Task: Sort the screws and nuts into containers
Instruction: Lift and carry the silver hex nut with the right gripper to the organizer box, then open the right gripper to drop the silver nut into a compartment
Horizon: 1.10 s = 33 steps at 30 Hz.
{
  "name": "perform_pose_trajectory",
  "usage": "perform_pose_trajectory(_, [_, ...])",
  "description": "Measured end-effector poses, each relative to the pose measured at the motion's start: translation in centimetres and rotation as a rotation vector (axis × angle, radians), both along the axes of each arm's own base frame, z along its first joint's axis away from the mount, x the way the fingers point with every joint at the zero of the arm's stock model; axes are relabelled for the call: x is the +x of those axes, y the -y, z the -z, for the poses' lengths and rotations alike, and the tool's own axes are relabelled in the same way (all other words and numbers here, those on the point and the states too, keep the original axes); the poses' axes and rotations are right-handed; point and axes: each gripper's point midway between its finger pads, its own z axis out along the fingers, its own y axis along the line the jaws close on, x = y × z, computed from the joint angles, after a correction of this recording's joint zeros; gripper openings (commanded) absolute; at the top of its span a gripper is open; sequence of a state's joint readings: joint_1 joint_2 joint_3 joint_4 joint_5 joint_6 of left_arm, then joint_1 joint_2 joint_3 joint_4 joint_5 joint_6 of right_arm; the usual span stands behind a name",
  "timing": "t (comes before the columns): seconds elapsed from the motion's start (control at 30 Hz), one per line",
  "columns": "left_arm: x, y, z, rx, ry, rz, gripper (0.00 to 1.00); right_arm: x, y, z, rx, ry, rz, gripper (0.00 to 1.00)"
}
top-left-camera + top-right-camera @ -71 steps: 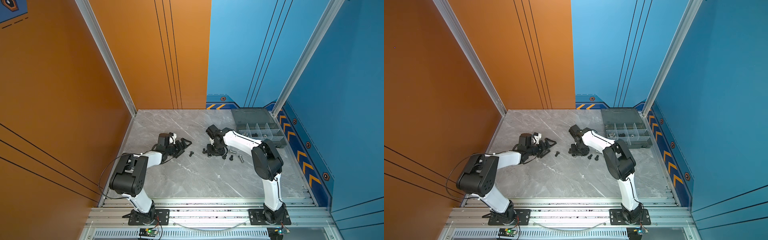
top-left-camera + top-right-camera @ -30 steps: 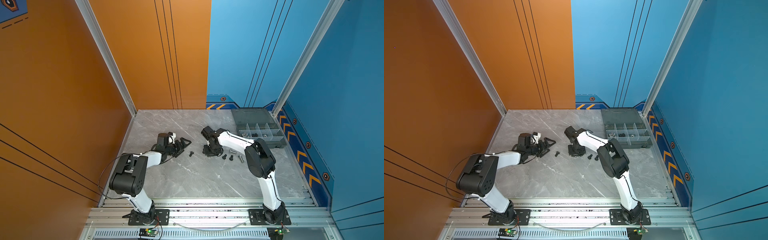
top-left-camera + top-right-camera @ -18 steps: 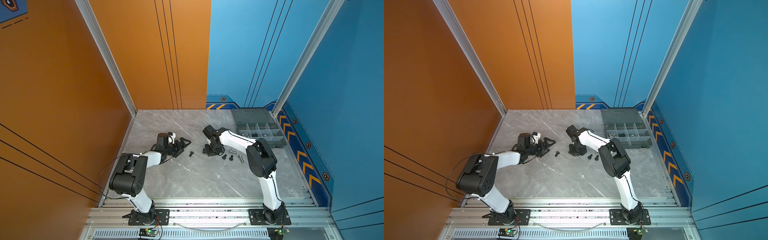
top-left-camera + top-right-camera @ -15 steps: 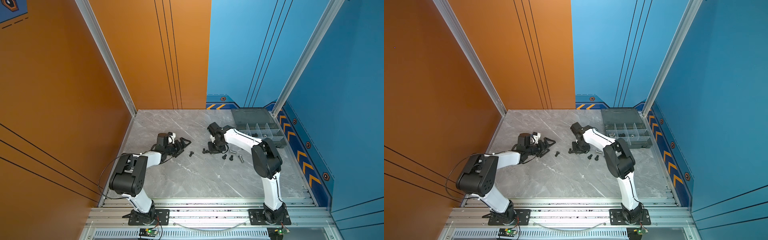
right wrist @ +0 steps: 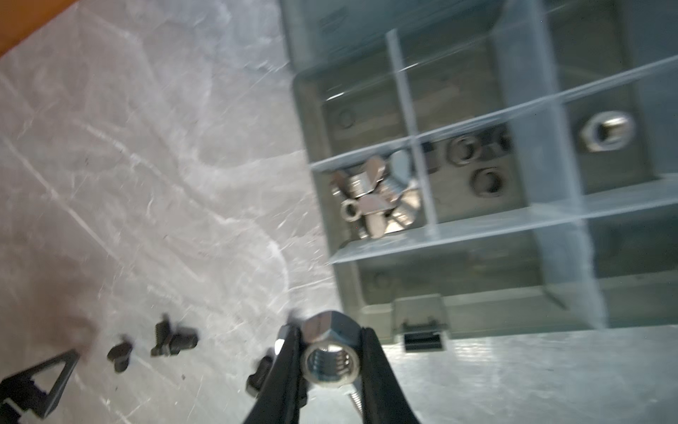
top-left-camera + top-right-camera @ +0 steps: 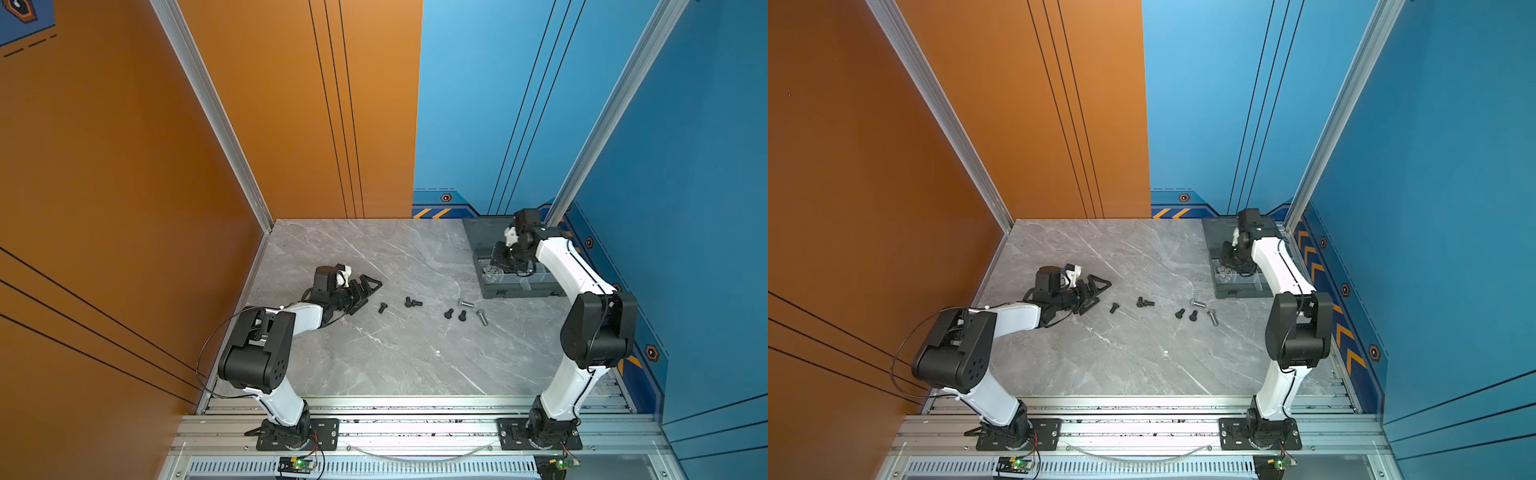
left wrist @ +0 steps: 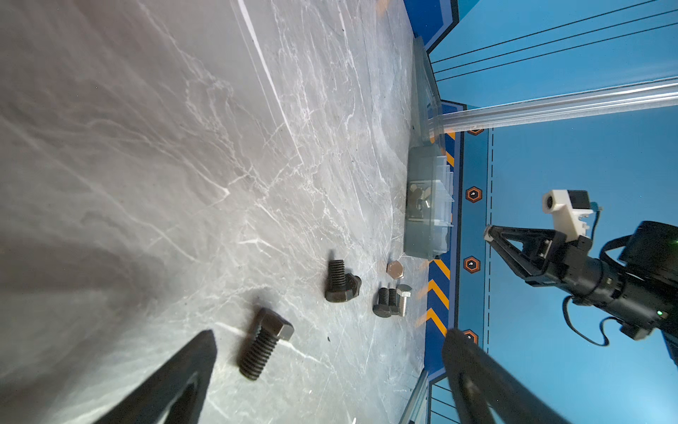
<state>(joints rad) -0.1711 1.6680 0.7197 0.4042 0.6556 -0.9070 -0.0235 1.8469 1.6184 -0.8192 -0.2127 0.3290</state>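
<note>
Both top views: left gripper (image 6: 368,294) (image 6: 1099,296) low on the marble table (image 6: 374,365) at the left, jaws wide apart and empty, loose black and silver screws (image 6: 382,307) scattered to its right, right gripper (image 6: 496,264) (image 6: 1225,261) far right above the grey organizer box (image 6: 519,292). Left wrist view: black hex-head screw (image 7: 264,343) flat on the table just ahead of the spread fingers, touching neither. Right wrist view: jaws clamped on a silver hex nut (image 5: 330,352) close to the box's latch (image 5: 422,330), wing nuts (image 5: 374,198) heaped in one compartment, black nuts (image 5: 484,181) in the next.

Grey marble tabletop (image 6: 374,353), orange wall (image 6: 124,166), blue wall (image 6: 685,166), aluminium rail (image 6: 415,428)
</note>
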Motion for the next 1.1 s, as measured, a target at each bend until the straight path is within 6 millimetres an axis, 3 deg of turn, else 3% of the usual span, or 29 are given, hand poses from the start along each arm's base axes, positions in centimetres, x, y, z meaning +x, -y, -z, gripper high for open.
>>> perform_pose_trajectory(0.17, [-0.1,0.2,0.0,0.000,-0.001,0.006,0.98,2.6,6.9,0.5,-0.023,0.010,0.146,0.00])
perform_pose_trajectory(0.27, [-0.1,0.3,0.0,-0.001,-0.002,0.006,0.98,3.9,9.5,1.4,-0.032,0.005,0.195,0.00])
perform_pose_trajectory(0.43, [-0.2,0.5,0.0,-0.001,-0.002,0.010,0.98,5.4,12.1,3.0,-0.030,-0.008,0.238,0.00])
perform_pose_trajectory(0.67, [-0.2,0.5,0.0,-0.001,-0.004,0.006,0.98,5.5,14.0,5.5,-0.023,-0.052,0.272,0.00])
perform_pose_trajectory(1.1, [-0.2,0.8,-0.1,0.000,0.001,0.013,0.98,5.4,14.2,6.2,-0.021,-0.066,0.275,0.04])
